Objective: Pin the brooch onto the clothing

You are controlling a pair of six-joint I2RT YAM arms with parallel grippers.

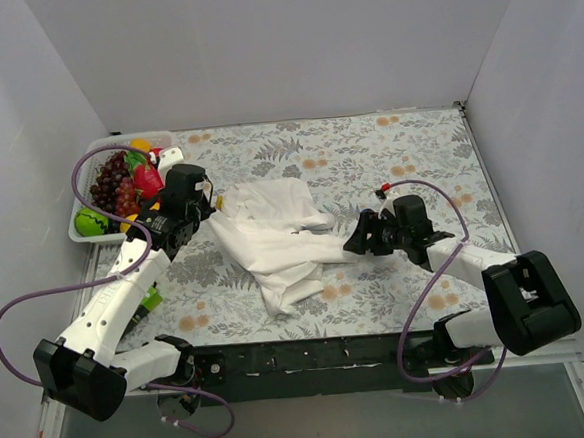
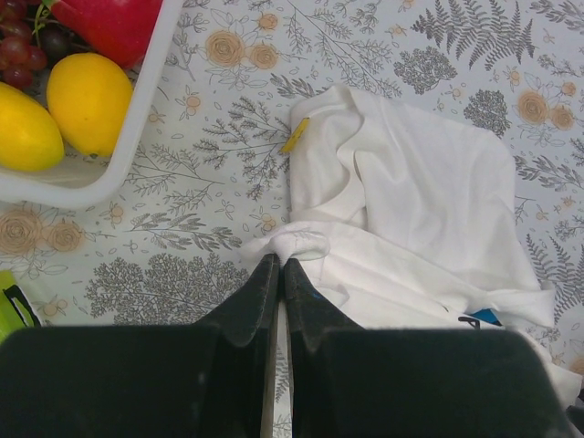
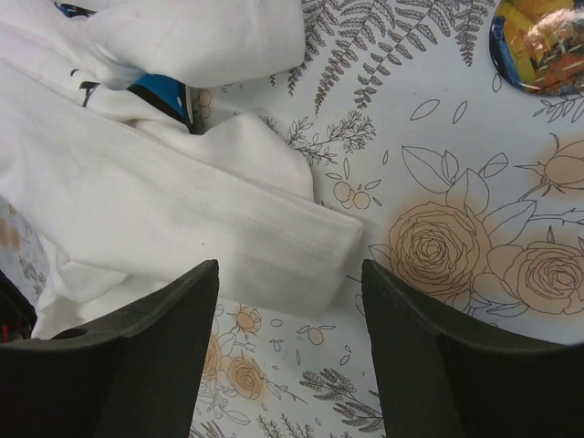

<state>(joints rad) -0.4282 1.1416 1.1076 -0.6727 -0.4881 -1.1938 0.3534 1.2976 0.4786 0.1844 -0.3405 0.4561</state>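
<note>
Left fingers (image 2: 260, 294) tight on T-shirt (image 2: 429, 182) edge

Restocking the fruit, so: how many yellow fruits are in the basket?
2 in the white basket: one yellow fruit below the red fruit, another at the frame's left edge. More may be hidden.

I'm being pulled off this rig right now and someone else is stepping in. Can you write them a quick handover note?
Left gripper: shut, pinching a fold at the edge of the T-shirt.
Right gripper: open, holding nothing, poised over a folded edge of the shirt.
Brooch: lying on the table, clear of the shirt, not held.
Done: nothing pinned yet; the shirt is crumpled, not spread flat.
Left: flatten the shirt, pick up the brooch, pin it on.
</note>
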